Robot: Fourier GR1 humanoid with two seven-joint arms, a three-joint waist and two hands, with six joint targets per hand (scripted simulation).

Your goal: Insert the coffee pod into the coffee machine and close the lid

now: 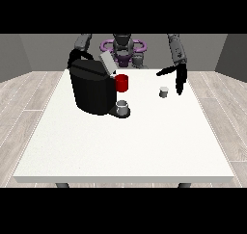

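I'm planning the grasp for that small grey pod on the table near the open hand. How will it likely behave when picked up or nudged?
The coffee pod looks small and squat, standing upright, so it is probably light and may slide across the smooth white table if nudged. Its round sides suggest it could roll if tipped over. The robot hand at the view's right is much larger, so it might knock the pod away.

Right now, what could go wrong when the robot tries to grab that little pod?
The hand at the view's right is open beside the small coffee pod, not holding it. It might knock the pod over or push it along the table. The red pod holder is part of the coffee machine, whose lid is up, so a carried pod could bump the holder on the way.
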